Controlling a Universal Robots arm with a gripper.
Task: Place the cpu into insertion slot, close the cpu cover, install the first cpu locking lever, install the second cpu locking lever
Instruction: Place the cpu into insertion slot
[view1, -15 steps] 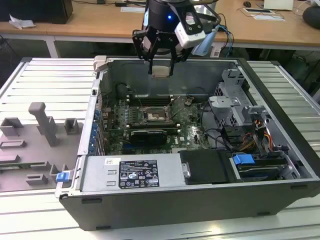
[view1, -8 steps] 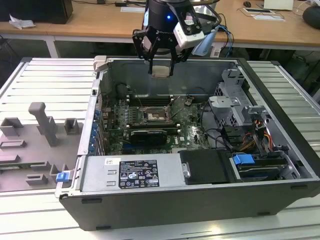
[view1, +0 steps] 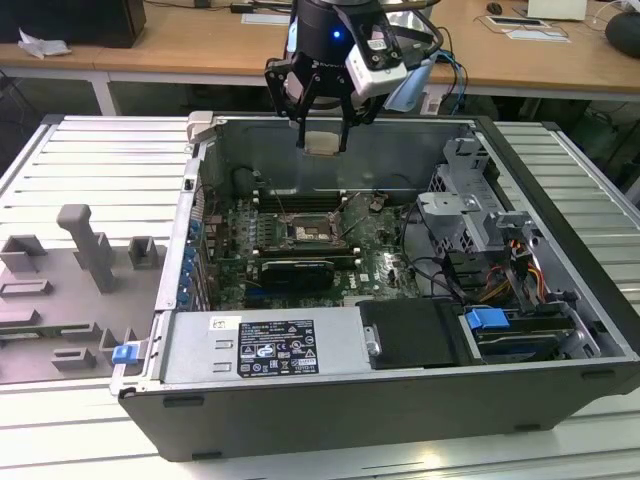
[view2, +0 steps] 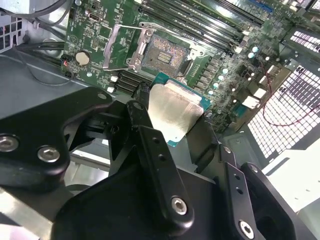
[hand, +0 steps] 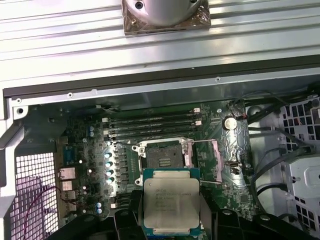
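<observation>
The gripper (view1: 322, 138) holds the cpu (view1: 322, 143) in the air over the open computer case (view1: 400, 412).
The cpu (hand: 171, 202) lies flat between the two black jaws, which are clamped on its opposite edges, its metal top facing up in both wrist views. It hangs clear of the motherboard (hand: 85, 150), apart from the insertion slot (hand: 164, 159), whose dark centre lies bare. The cpu cover (hand: 218, 160) seems swung up beside the socket, though the angle leaves that uncertain.
</observation>
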